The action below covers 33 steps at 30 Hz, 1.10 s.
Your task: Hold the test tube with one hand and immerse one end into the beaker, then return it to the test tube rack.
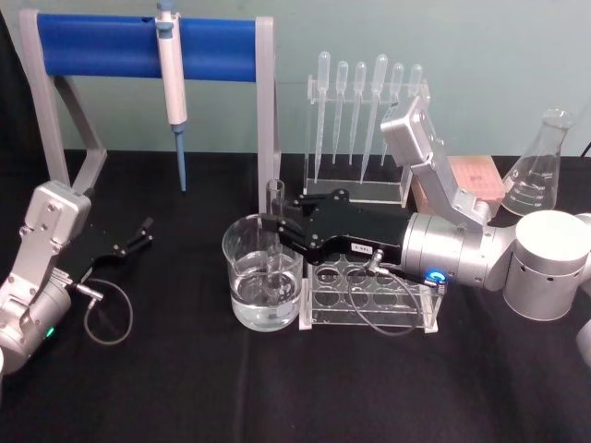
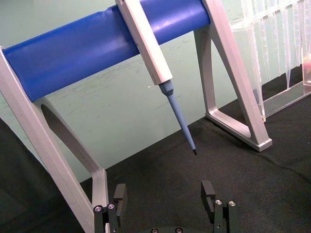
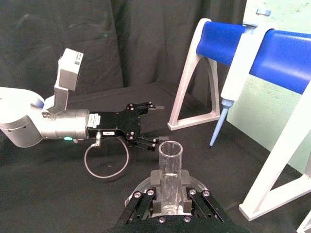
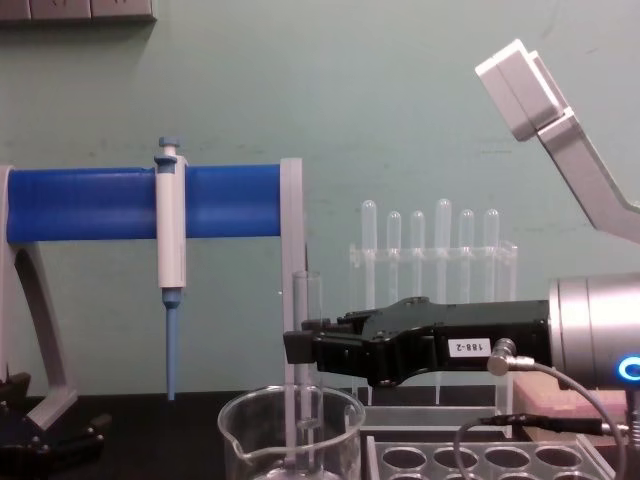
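Clamping the test tube [image 1: 275, 196] upright, the right gripper [image 1: 274, 231] had its lower end inside the beaker [image 1: 238, 277]; only returning it to the rack [image 1: 369, 318] was left. The left gripper [image 1: 141, 233] idled, spread wide.

The right gripper [image 1: 274, 232] was matte black with a small white label [image 1: 362, 247] and silver screws [image 3: 138, 194] at its finger bases. Its wrist [image 1: 448, 247] was a silver cylinder with a glowing blue ring [image 1: 434, 275]; a thin grey cable [image 1: 388, 325] looped from a metal plug [image 1: 374, 268]. The left gripper [image 1: 146, 233] was black too, its silver arm [image 1: 42, 240] showing a green light [image 1: 48, 332].
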{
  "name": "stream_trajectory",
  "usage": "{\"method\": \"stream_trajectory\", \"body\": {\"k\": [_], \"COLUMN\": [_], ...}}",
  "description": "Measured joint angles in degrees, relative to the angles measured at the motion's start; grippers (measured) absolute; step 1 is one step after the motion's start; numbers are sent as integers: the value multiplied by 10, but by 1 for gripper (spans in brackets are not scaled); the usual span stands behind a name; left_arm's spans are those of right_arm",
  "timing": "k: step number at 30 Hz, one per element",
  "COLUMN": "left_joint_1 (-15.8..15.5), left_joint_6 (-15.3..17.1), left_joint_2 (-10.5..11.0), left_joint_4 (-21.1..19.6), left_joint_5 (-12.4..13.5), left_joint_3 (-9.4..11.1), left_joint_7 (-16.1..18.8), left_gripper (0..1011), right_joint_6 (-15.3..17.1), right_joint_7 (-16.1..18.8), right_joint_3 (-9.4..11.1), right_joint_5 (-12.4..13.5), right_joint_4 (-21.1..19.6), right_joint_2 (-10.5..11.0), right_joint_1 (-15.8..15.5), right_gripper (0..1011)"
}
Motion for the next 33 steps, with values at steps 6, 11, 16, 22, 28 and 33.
{"method": "stream_trajectory", "body": {"k": [6, 11, 16, 22, 28, 33], "left_joint_1": [0, 0, 0, 0, 0, 0], "left_joint_6": [0, 0, 0, 0, 0, 0], "left_joint_2": [0, 0, 0, 0, 0, 0], "left_joint_4": [0, 0, 0, 0, 0, 0], "left_joint_5": [0, 0, 0, 0, 0, 0], "left_joint_3": [0, 0, 0, 0, 0, 0], "left_joint_7": [0, 0, 0, 0, 0, 0], "left_gripper": [1000, 1000, 1000, 1000, 1000, 1000], "right_joint_6": [2, 4, 5, 5, 6, 7], "right_joint_7": [3, 5, 6, 6, 7, 8], "right_joint_3": [2, 3, 4, 5, 6, 9], "right_joint_5": [-4, -6, -8, -8, -9, -6], "right_joint_4": [1, 1, 3, 6, 10, 11], "right_joint_2": [-1, -2, -3, -5, -7, -8], "right_joint_1": [-3, -5, -8, -11, -14, -17], "right_gripper": [222, 222, 222, 222, 222, 222]}}
